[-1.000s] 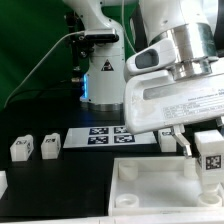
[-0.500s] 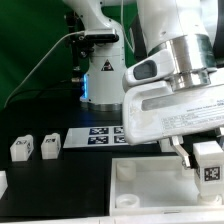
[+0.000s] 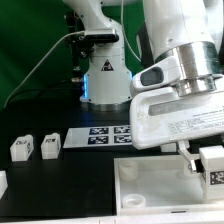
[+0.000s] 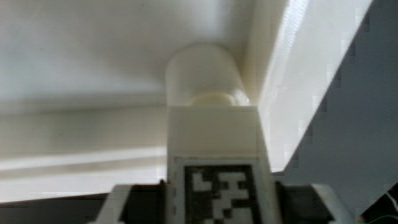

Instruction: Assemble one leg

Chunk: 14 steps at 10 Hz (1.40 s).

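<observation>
White plastic makes up nearly everything in play. The leg (image 3: 213,166), a stubby block with a black-and-white tag, is clamped between the jaws of the gripper (image 3: 204,160) at the exterior view's right edge. It hangs low over that side of the large rimmed panel (image 3: 150,192).

In the wrist view the leg (image 4: 214,120) shows its tag face to the camera. Its rounded end points toward the panel (image 4: 89,60), close beside a raised rim. Whether that end already touches the panel cannot be told, and the socket itself is partly hidden behind the leg.

The step in hand appears to be seating the leg in a corner socket. Doing it well probably means keeping the leg's axis square to the panel, centring the rounded end before pressing, and descending slowly so the tip does not catch the rim. The grip should be firm enough that the leg cannot swivel.

Two other legs (image 3: 35,147) and the marker board (image 3: 105,136) lie well apart from this.
</observation>
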{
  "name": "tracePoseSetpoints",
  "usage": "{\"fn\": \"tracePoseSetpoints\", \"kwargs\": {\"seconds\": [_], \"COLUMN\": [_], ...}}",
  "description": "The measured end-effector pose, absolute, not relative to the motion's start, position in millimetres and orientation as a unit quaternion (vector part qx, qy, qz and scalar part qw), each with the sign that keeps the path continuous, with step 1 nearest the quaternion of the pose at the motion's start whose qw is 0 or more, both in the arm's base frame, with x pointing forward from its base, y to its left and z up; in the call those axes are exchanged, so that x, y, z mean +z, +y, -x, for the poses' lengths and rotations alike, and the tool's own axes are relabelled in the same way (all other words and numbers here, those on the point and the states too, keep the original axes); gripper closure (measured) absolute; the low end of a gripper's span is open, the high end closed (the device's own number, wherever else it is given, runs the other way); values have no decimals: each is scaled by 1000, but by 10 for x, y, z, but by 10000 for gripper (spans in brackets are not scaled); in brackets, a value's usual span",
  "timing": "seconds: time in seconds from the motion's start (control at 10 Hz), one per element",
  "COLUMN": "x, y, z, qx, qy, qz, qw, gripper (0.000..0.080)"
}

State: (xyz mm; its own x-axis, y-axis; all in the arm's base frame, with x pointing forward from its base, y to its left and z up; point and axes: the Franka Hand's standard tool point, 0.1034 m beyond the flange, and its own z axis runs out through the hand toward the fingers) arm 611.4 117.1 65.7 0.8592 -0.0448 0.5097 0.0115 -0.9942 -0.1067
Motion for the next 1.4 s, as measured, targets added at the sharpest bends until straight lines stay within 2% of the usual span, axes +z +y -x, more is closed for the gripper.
{"fn": "tracePoseSetpoints", "kwargs": {"seconds": [0.4, 0.6, 0.7, 0.8, 1.4], "x": [658, 658, 658, 658, 658], "y": [1171, 1171, 1170, 1170, 1170], "z": [-6117, -6117, -6118, -6117, -6118], "qx": [-276, -276, -276, -276, -276], "qy": [6, 6, 6, 6, 5], "qz": [960, 960, 960, 960, 960], "qw": [45, 44, 44, 44, 44], "gripper": [508, 226, 226, 166, 151]}}
